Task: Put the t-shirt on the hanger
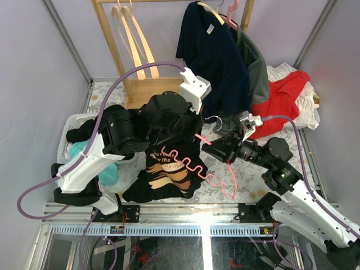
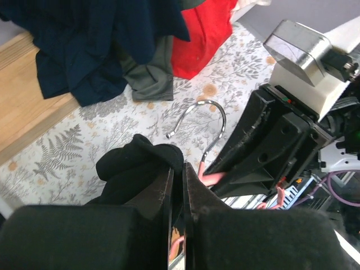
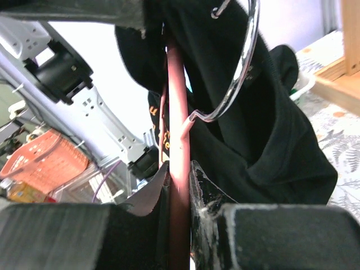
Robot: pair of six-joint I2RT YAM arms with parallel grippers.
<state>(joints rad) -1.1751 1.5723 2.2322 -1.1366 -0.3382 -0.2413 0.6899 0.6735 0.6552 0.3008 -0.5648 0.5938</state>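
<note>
Looking at the t-shirt (image 1: 163, 177) mid-table, near the arm bases: lower part flat on the floral table (image 1: 250, 188), tan print face up, upper part raised off the surface. Seeing the left gripper (image 2: 177, 169) pinched fully together, with a bunch of that black cloth caught at the tips. Seeing the right gripper (image 3: 179, 169) clamped on the hanger (image 3: 175, 107), fingers either side of one pink bar. From the top: held tilted above the table, wavy bar crossing over the print, metal hook (image 2: 216, 112) pointing away from the bases, toward the far side. From the right wrist: black cloth draped right against hook and pink bar. Can't tell whether any of the bar sits inside the neck opening. Behind all that: navy t-shirt (image 1: 211, 62) hanging on the wooden rack (image 1: 109, 45), pale hangers (image 1: 135, 59) on its rail, red garment (image 1: 281, 98) heaped at far right, white basket (image 1: 62, 149) at the left edge with teal cloth (image 1: 107, 171) spilling over it.
</note>
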